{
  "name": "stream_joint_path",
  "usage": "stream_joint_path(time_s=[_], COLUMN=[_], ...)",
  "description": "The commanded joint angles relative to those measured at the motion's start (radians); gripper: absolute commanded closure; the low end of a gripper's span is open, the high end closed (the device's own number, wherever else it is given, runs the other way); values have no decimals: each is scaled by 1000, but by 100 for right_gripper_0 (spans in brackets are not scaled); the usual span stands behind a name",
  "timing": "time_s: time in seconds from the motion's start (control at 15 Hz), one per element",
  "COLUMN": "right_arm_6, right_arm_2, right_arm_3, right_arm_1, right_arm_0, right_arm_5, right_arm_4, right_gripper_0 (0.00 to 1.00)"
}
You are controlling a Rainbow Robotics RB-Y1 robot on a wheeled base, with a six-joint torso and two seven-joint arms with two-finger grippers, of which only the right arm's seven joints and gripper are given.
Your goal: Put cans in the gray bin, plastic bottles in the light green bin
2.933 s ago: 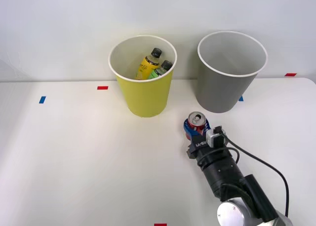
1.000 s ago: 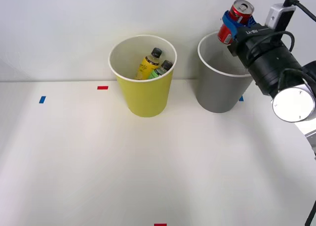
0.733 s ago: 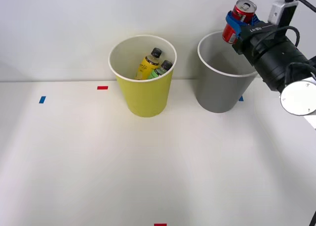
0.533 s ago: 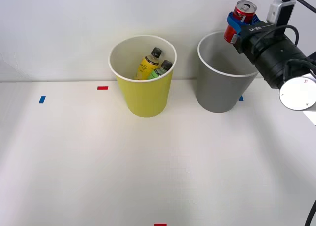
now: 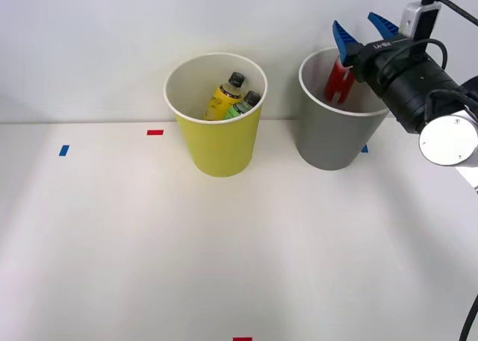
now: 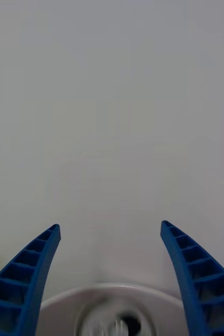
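My right gripper hangs open just above the gray bin, at its right rear rim. The red can is inside the gray bin's mouth, below the fingers and free of them, blurred as it drops. In the right wrist view the two blue fingers stand wide apart with the bin's white rim between them. The light green bin stands left of the gray one. Two black-capped plastic bottles lie in it, one with a yellow label, one with a green label.
Both bins stand at the back of the white table, close to the white wall. Small tape marks lie on the table: blue, red, and red at the front edge.
The arm lifted the can from the table to above the gray bin. In the last half second the fingers opened and the can fell into the bin's mouth.
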Motion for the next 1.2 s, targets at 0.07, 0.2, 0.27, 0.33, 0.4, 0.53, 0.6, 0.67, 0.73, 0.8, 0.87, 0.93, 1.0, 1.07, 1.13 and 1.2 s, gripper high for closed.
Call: stream_joint_path(time_s=[0.07,0.2,0.27,0.33,0.4,0.53,0.6,0.67,0.73,0.8,0.87,0.93,1.0,1.07,1.13,1.2], right_arm_6=[0,0,0,0,-3,-8,-6,1,3,3,3,0,-2,-3,-5,-8], right_arm_2=[4,4,-5,-25,-49,-103,-134,-166,-172,-172,-173,-172,-172,-172,-173,-172], right_arm_3=[-7,-39,-94,-155,-224,-373,-427,-484,-517,-542,-568,-577,-580,-583,-583,-585], right_arm_1=[0,0,-4,-6,-10,-20,-23,-24,-23,-23,-23,-23,-23,-23,-20,-3], right_arm_0=[2,18,58,109,166,311,382,482,546,603,672,721,769,822,862,907], right_arm_5=[0,0,-5,-5,-5,-5,-11,-50,-93,-139,-189,-232,-274,-309,-335,-363], right_arm_4=[6,4,0,0,-3,-6,0,11,12,12,23,49,72,95,109,126], right_gripper_0=[0,0,0,0,0,0,0,0,0,0,0,0,0,0,0,0])
